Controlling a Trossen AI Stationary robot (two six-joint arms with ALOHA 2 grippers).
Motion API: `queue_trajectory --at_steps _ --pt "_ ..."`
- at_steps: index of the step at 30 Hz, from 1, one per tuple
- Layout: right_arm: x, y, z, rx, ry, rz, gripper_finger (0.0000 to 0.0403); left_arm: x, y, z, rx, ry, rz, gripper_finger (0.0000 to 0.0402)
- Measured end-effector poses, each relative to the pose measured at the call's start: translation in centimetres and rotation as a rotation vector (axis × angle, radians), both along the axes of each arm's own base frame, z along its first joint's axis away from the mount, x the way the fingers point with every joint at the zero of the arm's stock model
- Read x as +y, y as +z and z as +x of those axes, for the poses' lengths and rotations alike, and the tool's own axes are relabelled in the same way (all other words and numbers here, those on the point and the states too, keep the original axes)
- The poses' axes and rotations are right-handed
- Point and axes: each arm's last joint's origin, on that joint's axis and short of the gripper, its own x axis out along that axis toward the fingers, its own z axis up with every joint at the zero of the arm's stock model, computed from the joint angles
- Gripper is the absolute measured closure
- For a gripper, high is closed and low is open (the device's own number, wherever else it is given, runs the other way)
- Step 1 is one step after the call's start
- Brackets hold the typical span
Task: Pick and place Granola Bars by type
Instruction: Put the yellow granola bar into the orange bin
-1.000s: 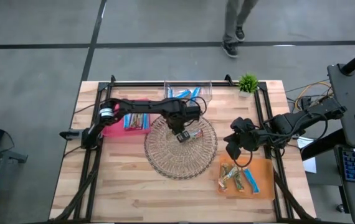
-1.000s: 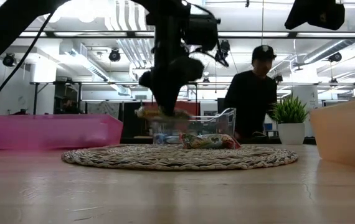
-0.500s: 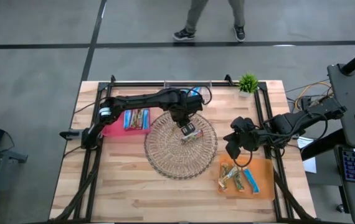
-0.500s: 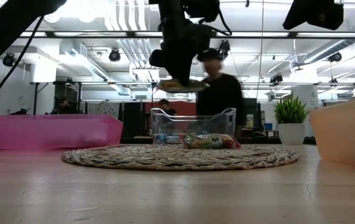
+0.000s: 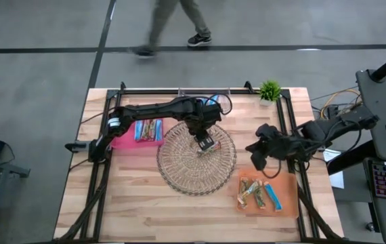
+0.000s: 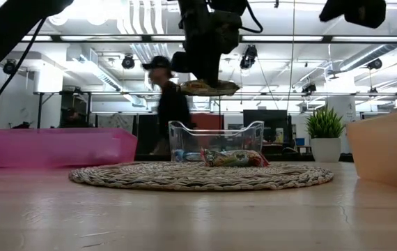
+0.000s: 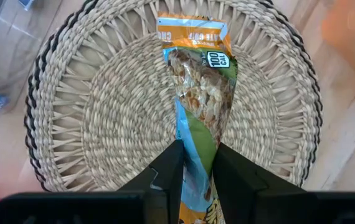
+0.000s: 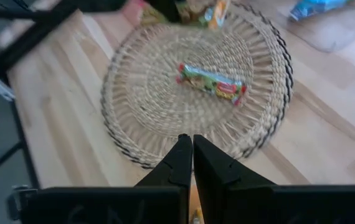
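Note:
My left gripper (image 5: 204, 137) hangs over the round wicker tray (image 5: 179, 169), shut on a granola bar (image 7: 199, 93) with an orange, green and blue wrapper. The same bar (image 6: 209, 87) shows high above the tray in the low view. A second bar (image 8: 212, 84), green and red, lies flat on the tray's weave (image 6: 233, 158). My right gripper (image 5: 255, 157) is shut and empty, in the air between the wicker tray and the orange tray (image 5: 289, 181). My left gripper pinches the bar's two long edges (image 7: 195, 155) between its two fingers (image 7: 168, 168), and the wrapper is squeezed narrow there. The fingers come steeply from above and lie across the bar. The bar is lifted clear of the wicker tray, roughly level.
A pink bin (image 5: 122, 139) at the left holds several bars. A clear bin (image 5: 203, 100) at the far edge holds blue ones. The orange tray at the near right holds several bars. A small potted plant (image 5: 269, 90) stands at the far right. A person (image 6: 170, 104) walks behind the table.
My left gripper has gone up with the bar, which was just above the wicker tray and now hangs high over it. The bar on the tray has stayed put. The person behind the table has walked toward the left.

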Motion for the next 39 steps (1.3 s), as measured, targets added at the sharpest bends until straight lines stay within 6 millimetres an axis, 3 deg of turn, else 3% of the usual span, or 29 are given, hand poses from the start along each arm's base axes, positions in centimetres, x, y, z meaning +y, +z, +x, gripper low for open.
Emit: queue_trajectory --at_steps 7,20,32,39 --pt "-1.1 2.3 -2.4 -0.101 0.006 0.022 0.0394 -0.4 0.1 0.3 -0.028 -0.019 -0.037 0.0336" --pt "-3.6 3.8 -7.2 -0.068 -0.019 -0.015 0.0394 -3.3 1.0 2.0 -0.212 -0.090 -0.213 0.0336" --pt "-3.8 4.0 -7.6 -0.066 0.034 -0.074 0.0394 -5.2 2.6 3.4 -0.381 -0.088 -0.322 0.0336" --pt "-3.9 4.0 -7.7 -0.059 0.083 -0.122 0.0394 -7.5 3.8 4.5 -0.517 -0.091 -0.436 0.0336"
